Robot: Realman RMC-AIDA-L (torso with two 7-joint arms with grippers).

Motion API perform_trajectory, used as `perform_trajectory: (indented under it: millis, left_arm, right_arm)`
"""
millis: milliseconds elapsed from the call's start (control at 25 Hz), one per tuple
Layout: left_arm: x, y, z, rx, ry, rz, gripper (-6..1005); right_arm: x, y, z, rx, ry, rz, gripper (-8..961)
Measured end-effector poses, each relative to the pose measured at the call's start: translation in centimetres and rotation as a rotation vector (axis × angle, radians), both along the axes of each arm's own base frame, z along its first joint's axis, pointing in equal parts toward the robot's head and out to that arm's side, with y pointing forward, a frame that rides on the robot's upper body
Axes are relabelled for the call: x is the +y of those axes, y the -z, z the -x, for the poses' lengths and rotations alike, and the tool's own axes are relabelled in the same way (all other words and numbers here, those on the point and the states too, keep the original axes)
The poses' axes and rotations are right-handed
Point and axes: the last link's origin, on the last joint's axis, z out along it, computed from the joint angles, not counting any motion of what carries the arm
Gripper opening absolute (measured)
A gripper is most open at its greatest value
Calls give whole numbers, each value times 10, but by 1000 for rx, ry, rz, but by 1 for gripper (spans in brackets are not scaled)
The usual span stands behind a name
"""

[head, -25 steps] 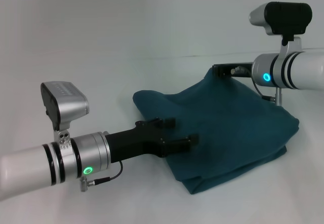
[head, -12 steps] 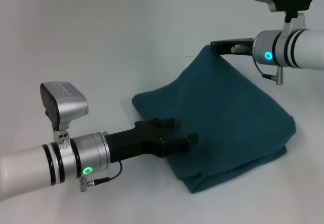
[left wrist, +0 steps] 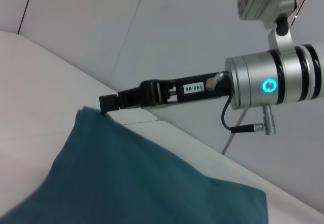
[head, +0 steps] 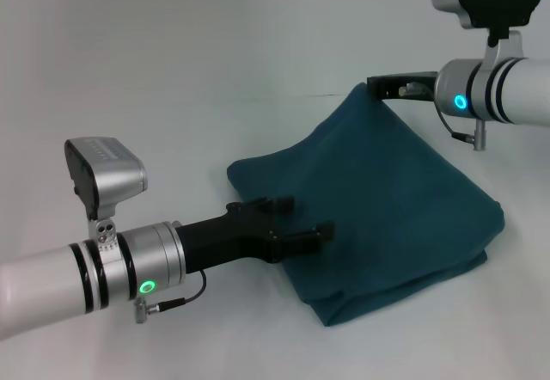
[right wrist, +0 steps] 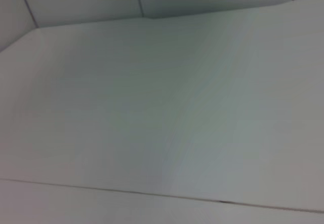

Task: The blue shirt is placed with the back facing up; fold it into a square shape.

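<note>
The blue shirt (head: 387, 208) is seen bunched in folded layers on the white table (head: 172, 96), its bulk resting on the surface while one corner is lifted into a peak at the far side. That raised corner is pinched by the right gripper (head: 375, 85), whose fingers are closed on the fabric edge; the cloth is drawn into a taut slope running down from the grip to the pile. In the left wrist view the same right gripper (left wrist: 109, 102) is shown meeting the tip of the shirt (left wrist: 131, 178), with the fabric hanging beneath it. The left gripper (head: 301, 217) is held low at the near-left edge of the shirt, just beside the folded layers, its fingers spread apart with nothing held between them. In the right wrist view only the bare table (right wrist: 162, 107) is shown.
</note>
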Motion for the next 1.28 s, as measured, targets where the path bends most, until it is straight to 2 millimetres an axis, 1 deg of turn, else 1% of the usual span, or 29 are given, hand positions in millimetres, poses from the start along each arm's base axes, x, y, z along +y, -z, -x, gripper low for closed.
perform_trajectory:
  millis: [120, 200, 320, 440, 560, 760, 800, 880, 920, 960, 1000, 1200, 1280]
  left_arm:
    - [0, 0, 0, 1, 0, 0, 903]
    - [0, 0, 0, 0, 0, 0, 903]
    - [0, 0, -1, -4, -6, 2, 903]
    - [1, -1, 0, -7, -14, -2, 904]
    - [4, -3, 2, -8, -31, -19, 904]
    - [18, -6, 9, 12, -134, -63, 904]
    - [21, -7, 11, 19, -159, -68, 904]
    - [28, -9, 17, 40, -226, -86, 904]
    - [28, -9, 17, 40, -226, -86, 904]
    - [34, -11, 23, 50, -294, -100, 904]
    - [36, -12, 25, 51, -323, -105, 904]
    - [42, -14, 37, 52, -456, -120, 904]
    - [42, -13, 39, 57, -482, -120, 904]
  right_arm:
    - [-1, -2, -9, -5, 23, -24, 0]
    - [-1, -8, -14, -5, 34, -57, 58]
    - [-3, -22, -23, 11, 51, -114, 146]
    - [-8, -35, -30, 66, 62, -133, 250]
    - [-19, -41, -34, 128, 54, -96, 353]
    - [-36, -45, -37, 193, 33, 11, 592]
    - [-43, -47, -37, 224, 19, 40, 608]
    - [-45, -48, -37, 237, 10, 48, 640]
    - [-47, -49, -36, 248, -2, 57, 656]
    - [-49, -49, -35, 262, -15, 69, 672]
    - [-51, -50, -34, 273, -24, 77, 688]
    - [-58, -52, -30, 300, -61, 129, 768]
    - [-61, -52, -28, 308, -74, 153, 767]
